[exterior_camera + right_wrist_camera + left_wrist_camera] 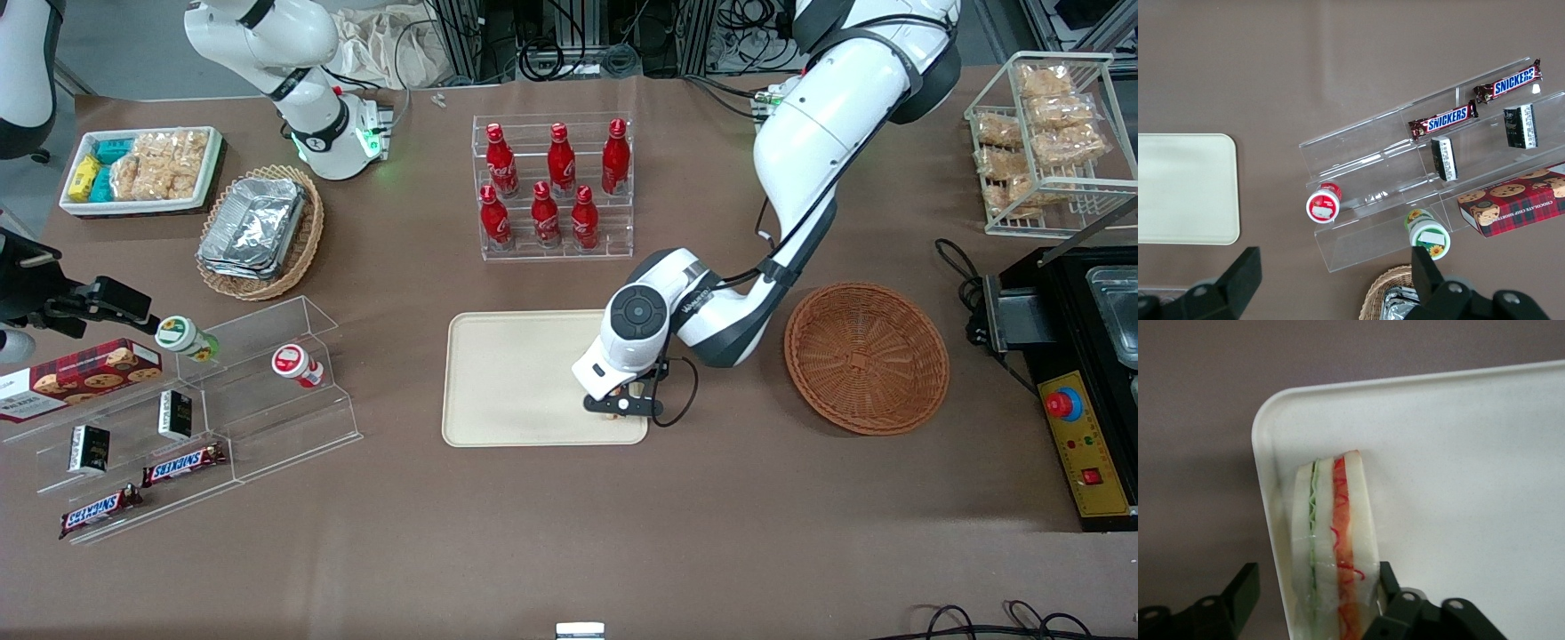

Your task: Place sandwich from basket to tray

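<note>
Soft white bread: the sandwich (1335, 547) looks light and crushable, resting on the tray (1458, 473) corner; end effector (1315, 603) fingers straddle its flat faces, one touching, one apart.

Triangular white-bread sandwich (1331, 540): cut off at wrist picture's edge; in front view hidden beneath black two-finger gripper (620, 407), at cream rectangular tray's (516, 382) 4 o'clock corner.

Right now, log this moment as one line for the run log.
gripper: open, low over tray corner | sandwich: on tray, between fingers | basket: empty | step: release
</note>
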### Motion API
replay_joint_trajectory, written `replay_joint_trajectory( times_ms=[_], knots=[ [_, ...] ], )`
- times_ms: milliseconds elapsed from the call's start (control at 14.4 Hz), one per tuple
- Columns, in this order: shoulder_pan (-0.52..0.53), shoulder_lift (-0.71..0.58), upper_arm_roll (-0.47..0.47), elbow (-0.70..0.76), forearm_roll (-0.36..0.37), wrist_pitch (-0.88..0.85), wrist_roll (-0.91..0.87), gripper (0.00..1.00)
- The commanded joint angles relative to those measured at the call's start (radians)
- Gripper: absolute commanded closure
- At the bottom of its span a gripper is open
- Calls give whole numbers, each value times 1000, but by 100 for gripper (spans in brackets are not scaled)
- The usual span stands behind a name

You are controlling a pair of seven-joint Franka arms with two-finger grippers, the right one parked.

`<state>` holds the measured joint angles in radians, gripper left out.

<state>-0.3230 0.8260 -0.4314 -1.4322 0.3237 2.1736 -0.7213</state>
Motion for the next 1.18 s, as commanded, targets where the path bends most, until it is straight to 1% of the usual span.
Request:
replay_joint_trajectory(
  times_ms=[0,69,208,417,486,625,833,972,1042,1111],
  knots=[
    [19,-74,2,0,3,-47,-21,0],
    [47,-121,-6,-2,-14,-110,-17,0],
    [79,-249,-7,-5,-90,-231,-10,0],
    [179,-401,-9,-8,-103,-351,23,0],
    [220,-442,-10,-11,-117,-392,76,0],
    [290,-517,-9,-11,-208,-481,210,0],
    [419,-626,-7,-11,-288,-628,429,0],
    [513,-697,-4,-11,-314,-743,578,0],
    [521,-726,8,-14,-308,-777,629,0],
    [507,-758,60,-23,-307,-788,652,0]
  ],
)
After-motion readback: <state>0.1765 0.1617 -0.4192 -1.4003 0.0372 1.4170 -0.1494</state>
